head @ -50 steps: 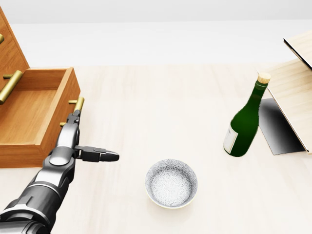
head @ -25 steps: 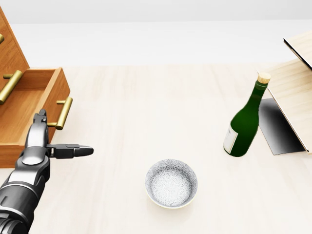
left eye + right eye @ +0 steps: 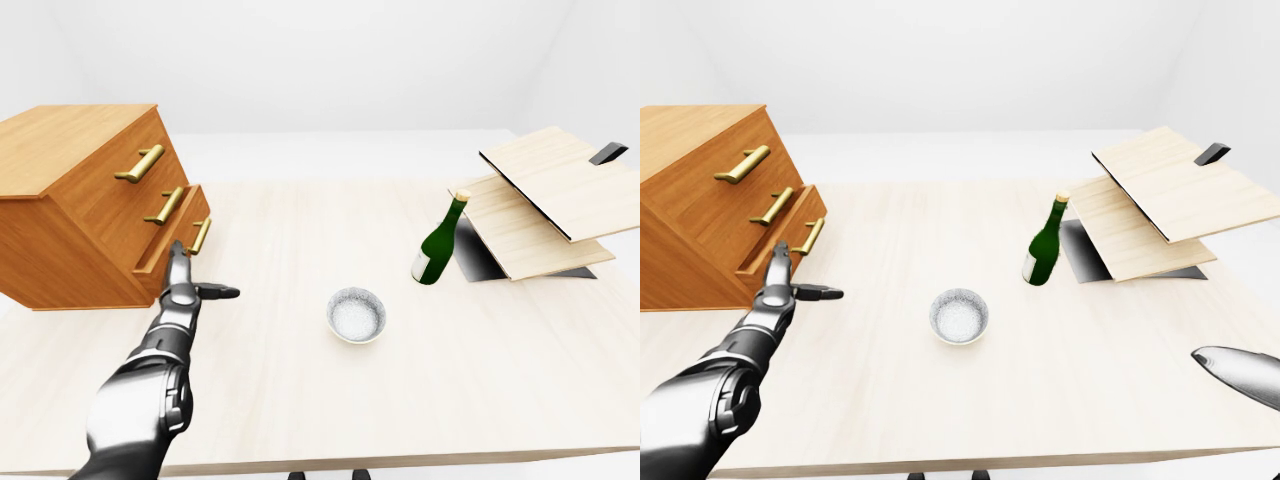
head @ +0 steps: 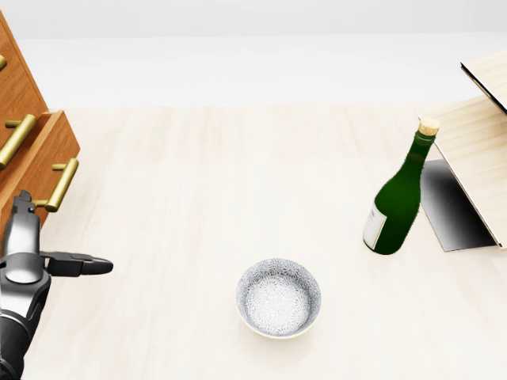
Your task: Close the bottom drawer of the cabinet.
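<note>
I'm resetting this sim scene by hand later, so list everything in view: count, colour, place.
cabinet: one, brown wood, three brass handles, left of the table
bottom drawer: one, brown, sticking out slightly
bowl: one, white patterned, table centre
bottle: one, dark green, cork stopper, right of the bowl
wooden boards: two, pale, stacked aslant at the table's right
table: one, light wood
left hand: grey and black, fingers spread, at the bottom drawer's face
right hand: only a grey tip, at the right-eye view's right edge
</note>
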Controlling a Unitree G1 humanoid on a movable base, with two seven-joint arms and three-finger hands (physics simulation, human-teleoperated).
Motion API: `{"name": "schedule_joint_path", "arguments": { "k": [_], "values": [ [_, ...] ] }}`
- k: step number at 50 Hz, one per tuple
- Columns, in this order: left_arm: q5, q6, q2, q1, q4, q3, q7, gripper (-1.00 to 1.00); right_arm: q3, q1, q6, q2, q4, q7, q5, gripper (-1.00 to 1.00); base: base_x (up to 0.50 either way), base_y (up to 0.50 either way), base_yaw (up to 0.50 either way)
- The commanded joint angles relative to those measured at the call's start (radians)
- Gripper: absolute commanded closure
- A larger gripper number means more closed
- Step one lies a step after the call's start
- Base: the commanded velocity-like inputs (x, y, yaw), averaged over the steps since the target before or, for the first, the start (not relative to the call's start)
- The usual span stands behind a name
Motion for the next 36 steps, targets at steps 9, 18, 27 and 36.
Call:
{"name": "schedule_joint_path", "arguments": {
  "k": [9, 18, 27, 36],
  "values": [
    [0.550, 0.044, 0.132, 0.116, 0.030, -0.141, 0.237, -1.00, 0.017, 0.019, 0.000, -0.064, 0.000, -0.069, 0.044, -1.00, 0.00, 0.00, 0.00],
    [0.892, 0.068, 0.192, 0.112, 0.038, -0.194, 0.294, -1.00, 0.020, 0.026, 0.000, -0.093, 0.000, -0.098, 0.066, -1.00, 0.00, 0.00, 0.00],
    [1.032, 0.077, 0.194, 0.101, 0.039, -0.175, 0.294, -1.00, 0.018, 0.028, 0.000, -0.101, 0.000, -0.104, 0.074, -1.00, 0.00, 0.00, 0.00],
    [1.049, 0.051, 0.182, 0.097, 0.038, -0.143, 0.294, -1.00, 0.026, 0.024, 0.000, -0.086, 0.000, -0.090, 0.056, -1.00, 0.00, 0.00, 0.00]
  ]
}}
